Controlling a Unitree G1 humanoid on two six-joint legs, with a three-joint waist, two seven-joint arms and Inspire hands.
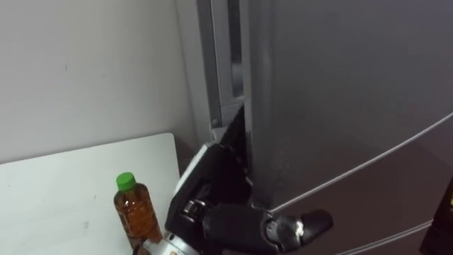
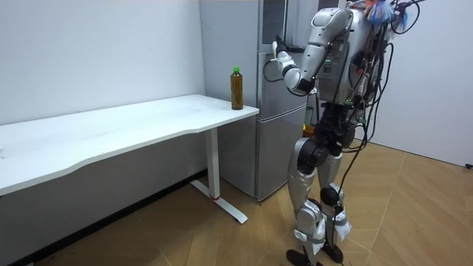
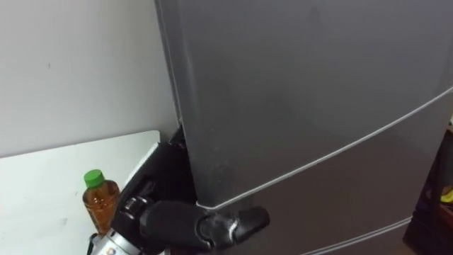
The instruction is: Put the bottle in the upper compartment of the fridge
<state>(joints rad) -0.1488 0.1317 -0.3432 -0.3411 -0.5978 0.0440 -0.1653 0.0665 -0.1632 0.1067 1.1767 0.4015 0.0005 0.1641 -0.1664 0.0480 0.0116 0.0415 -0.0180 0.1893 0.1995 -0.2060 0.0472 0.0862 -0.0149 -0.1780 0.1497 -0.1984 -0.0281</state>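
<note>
The bottle (image 1: 134, 209) stood upright on the end of the table (image 1: 56, 198) nearest the fridge. Its green cap was on and nothing was touching it. Your left hand (image 1: 205, 184) was just to its right, and your forearm passed close by it.

The step in hand looked like opening the upper door (image 1: 340, 106). A narrow gap showed along the door's left edge, so the hinges were probably on the right. To do this well, you needed to draw that edge toward you along its arc rather than straight back, and keep the pull low and steady. The door had to open wide enough for an arm carrying the bottle to pass. Your elbow had to stay off the bottle, because a nudge could have tipped it off the table end. You stood close in front of the fridge, so the door may have needed you to give ground.

Your left arm was raised and bent, with the hand set edge-on against the door's left edge just above the seam with the lower door (image 1: 396, 205). The far end of the hand was lost in the gap, so I could not tell whether it had closed on the door.
</note>
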